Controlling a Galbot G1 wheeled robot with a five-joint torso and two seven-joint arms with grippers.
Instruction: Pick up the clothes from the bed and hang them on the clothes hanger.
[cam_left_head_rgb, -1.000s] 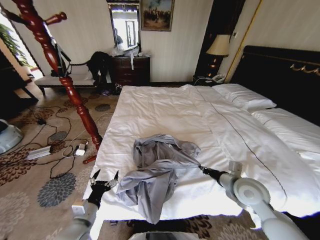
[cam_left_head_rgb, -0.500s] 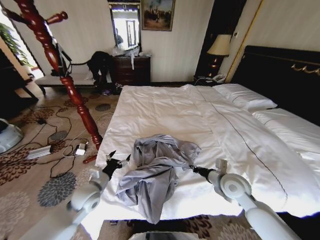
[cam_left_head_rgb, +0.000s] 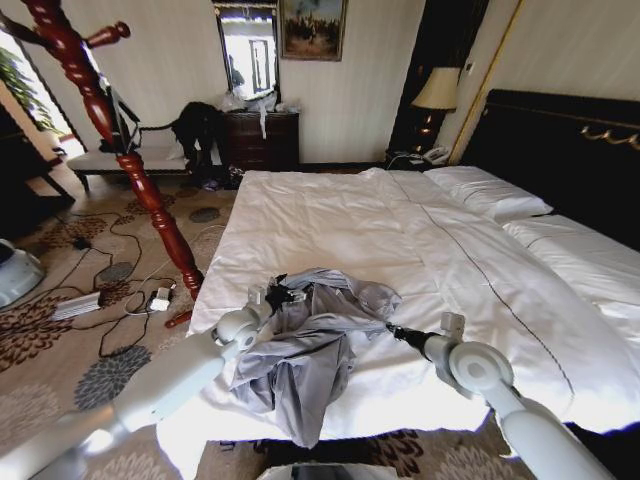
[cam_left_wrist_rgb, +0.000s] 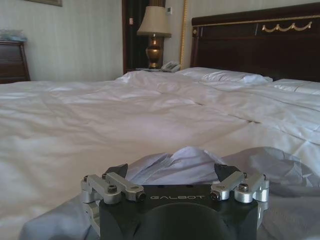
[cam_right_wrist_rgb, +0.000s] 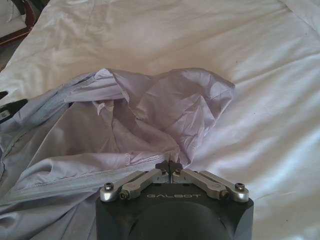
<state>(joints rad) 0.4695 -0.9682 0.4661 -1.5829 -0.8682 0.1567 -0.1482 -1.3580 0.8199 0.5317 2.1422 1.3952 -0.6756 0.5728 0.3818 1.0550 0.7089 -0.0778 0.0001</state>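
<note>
Grey clothes (cam_left_head_rgb: 305, 345) on bed (cam_left_head_rgb: 400, 240), right tool (cam_right_wrist_rgb: 170, 167) pinching fabric, left tool (cam_left_wrist_rgb: 172, 172) spread (tips hidden).

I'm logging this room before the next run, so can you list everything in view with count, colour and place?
jacket: one, light grey, crumpled on the bed's near part.
bed: one, white sheets, dark headboard with gold trim.
pillows: two, white, by the headboard.
coat stand: one, red-brown wood, on the floor left of the bed.
lamp: one, cream shade, beside the headboard.
dresser: one, dark wood, at the far wall under a mirror.
black garment: one, beside the dresser.
cables: several, on the patterned carpet.
left gripper: open, at the jacket's left edge.
right gripper: shut on the jacket's right edge.
</note>
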